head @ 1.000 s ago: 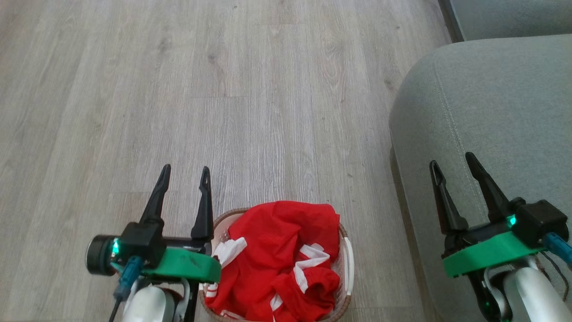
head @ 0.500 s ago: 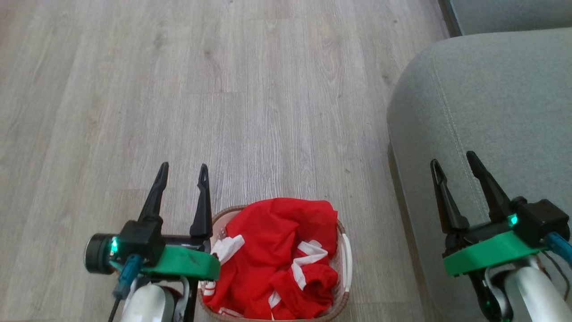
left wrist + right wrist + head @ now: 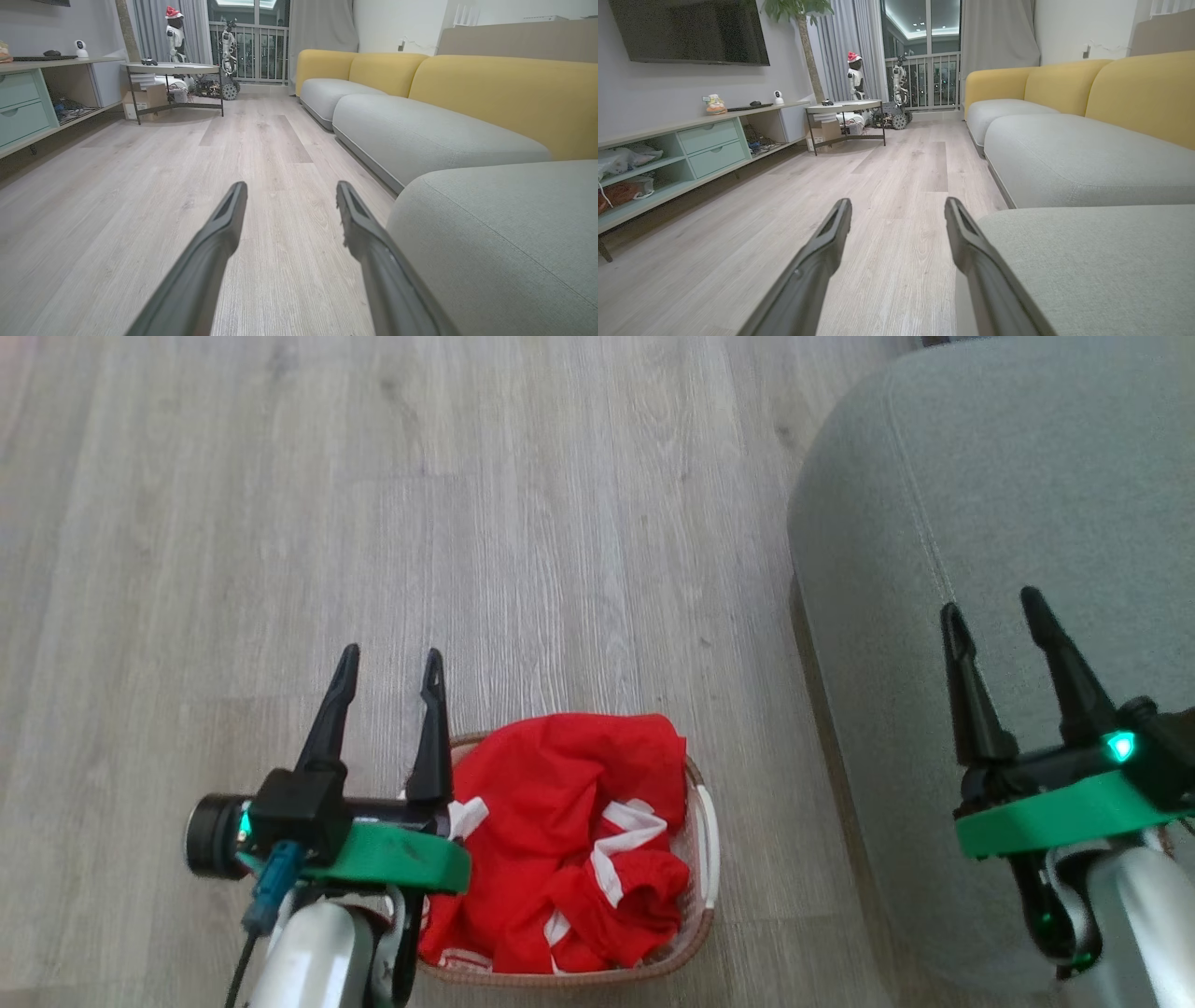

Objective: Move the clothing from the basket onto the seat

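Head view: the basket (image 3: 707, 823) stands on the wood floor (image 3: 467, 476) near the bottom edge, between the two arms. The clothing (image 3: 560, 821) is heaped inside it, red with white stripes, rising above the rim and filling it. The left end effector (image 3: 392, 653) hangs just left of the basket, its fingers spread apart with nothing between them, pointing up the view over bare floor. Its green wrist bracket overlaps the basket's left edge. The seat (image 3: 1027, 476) takes up the right side, its rounded corner near the basket but apart from it, with a strip of floor between. The right end effector (image 3: 990, 602) is over the seat's front part, fingers parted and empty.

Left wrist view: the left end effector (image 3: 291, 186) points along the floor, both fingers wide apart and holding nothing. The seat (image 3: 504, 233) fills the lower right. Beyond it run further grey cushions with yellow backs (image 3: 514, 93). A side table (image 3: 173, 69) stands far off, near a window.

Right wrist view: the right end effector (image 3: 898, 203) is likewise released, with floor showing between its fingers. Its right finger lies against the seat's (image 3: 1087, 261) near edge in the view; I cannot tell whether it touches. A TV (image 3: 691, 30) hangs on the left wall above a low shelf unit (image 3: 710, 140).
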{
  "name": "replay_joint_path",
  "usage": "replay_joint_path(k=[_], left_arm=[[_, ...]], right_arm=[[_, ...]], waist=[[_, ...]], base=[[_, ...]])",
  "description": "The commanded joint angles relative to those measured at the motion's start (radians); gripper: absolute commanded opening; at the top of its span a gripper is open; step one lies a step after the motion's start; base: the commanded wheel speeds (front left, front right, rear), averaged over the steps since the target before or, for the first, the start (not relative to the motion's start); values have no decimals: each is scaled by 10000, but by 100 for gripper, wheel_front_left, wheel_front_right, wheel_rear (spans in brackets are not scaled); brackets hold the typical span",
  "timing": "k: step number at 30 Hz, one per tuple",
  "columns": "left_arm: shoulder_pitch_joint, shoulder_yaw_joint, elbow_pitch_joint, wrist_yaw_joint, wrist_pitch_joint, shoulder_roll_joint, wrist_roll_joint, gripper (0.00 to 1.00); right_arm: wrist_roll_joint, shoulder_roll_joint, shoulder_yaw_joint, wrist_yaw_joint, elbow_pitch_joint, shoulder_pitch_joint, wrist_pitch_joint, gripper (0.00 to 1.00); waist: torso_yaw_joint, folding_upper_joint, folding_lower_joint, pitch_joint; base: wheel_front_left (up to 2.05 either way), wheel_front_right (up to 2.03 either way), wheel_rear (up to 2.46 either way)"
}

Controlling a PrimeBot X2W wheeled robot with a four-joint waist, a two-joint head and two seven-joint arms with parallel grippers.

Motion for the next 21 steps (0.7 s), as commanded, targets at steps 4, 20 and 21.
replay_joint_path(k=[4, 20, 21], left_arm=[[-639, 92, -219, 155, -126, 95, -93, 100], [-1761, -461, 1641, 257, -126, 95, -957, 100], [-1837, -483, 1904, 243, -126, 95, -1049, 100]], right_arm=[[151, -328, -14, -2, -500, -522, -91, 100], [581, -992, -254, -2, -917, -1654, -91, 100], [603, -1025, -259, -2, -953, -1723, -91, 100]], waist=[[-143, 0, 0, 466], [-550, 0, 0, 2475], [-585, 0, 0, 2603]], base=[[0, 0, 0], [0, 0, 0], [0, 0, 0]])
